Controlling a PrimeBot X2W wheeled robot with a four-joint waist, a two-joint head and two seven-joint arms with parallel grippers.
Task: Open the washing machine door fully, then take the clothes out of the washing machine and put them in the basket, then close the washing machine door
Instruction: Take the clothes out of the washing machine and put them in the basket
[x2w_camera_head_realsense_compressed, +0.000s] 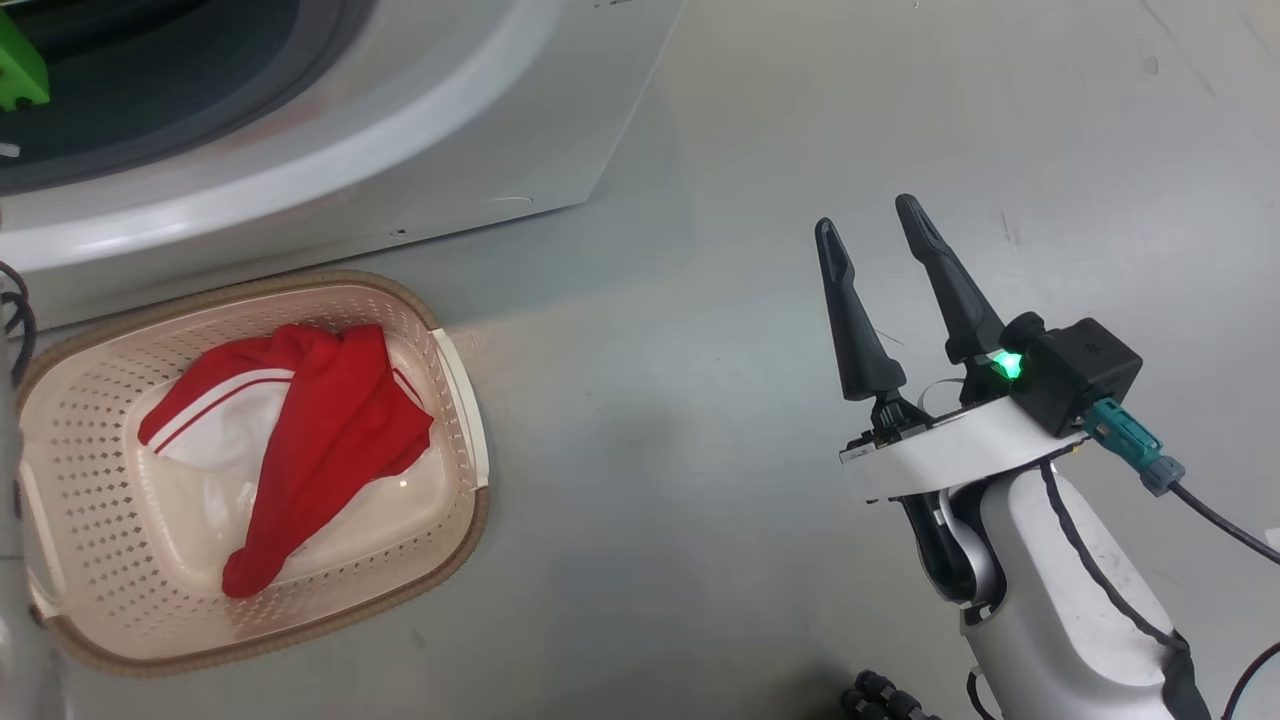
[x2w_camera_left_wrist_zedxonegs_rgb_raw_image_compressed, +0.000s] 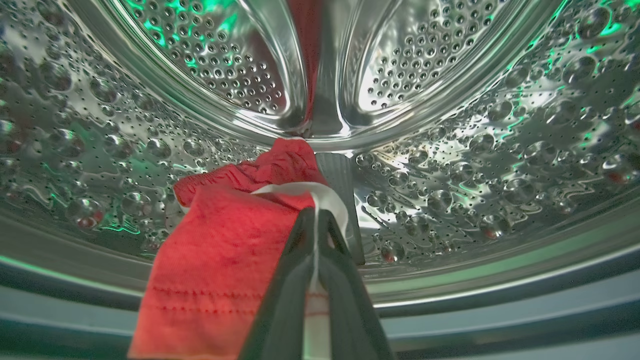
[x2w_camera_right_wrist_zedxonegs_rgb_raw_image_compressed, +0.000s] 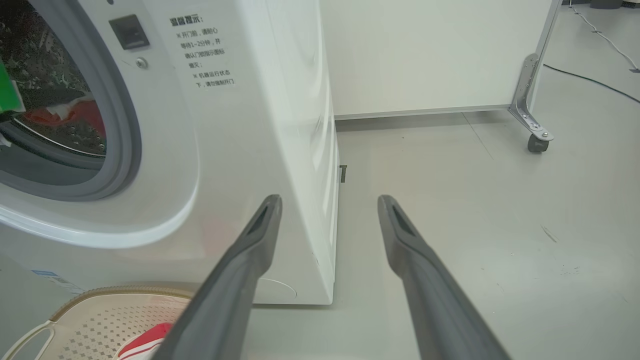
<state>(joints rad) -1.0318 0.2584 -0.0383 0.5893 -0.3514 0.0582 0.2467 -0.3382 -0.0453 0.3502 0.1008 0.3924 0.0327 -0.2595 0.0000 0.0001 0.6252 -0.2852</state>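
Inside the drum (x2w_camera_left_wrist_zedxonegs_rgb_raw_image_compressed: 450, 150), a red garment (x2w_camera_left_wrist_zedxonegs_rgb_raw_image_compressed: 225, 250) lies soft and light, its white trim (x2w_camera_left_wrist_zedxonegs_rgb_raw_image_compressed: 300, 189) pinched by the left tool (x2w_camera_left_wrist_zedxonegs_rgb_raw_image_compressed: 317, 212), pressed together. Such cloth probably drapes and slips; a bunched fold would hold surer. Another red piece (x2w_camera_head_realsense_compressed: 330, 430) lies in the basket (x2w_camera_head_realsense_compressed: 460, 400); the right tool (x2w_camera_head_realsense_compressed: 865, 213) hangs spread above the floor (x2w_camera_head_realsense_compressed: 700, 500).

— What was the floor (x2w_camera_right_wrist_zedxonegs_rgb_raw_image_compressed: 450, 210) like?
— Smooth, grey, scuffed in places.
— And behind?
— A white panel (x2w_camera_right_wrist_zedxonegs_rgb_raw_image_compressed: 425, 50) stood on a caster (x2w_camera_right_wrist_zedxonegs_rgb_raw_image_compressed: 536, 144); a black cable (x2w_camera_right_wrist_zedxonegs_rgb_raw_image_compressed: 590, 80) lay on the floor near it.
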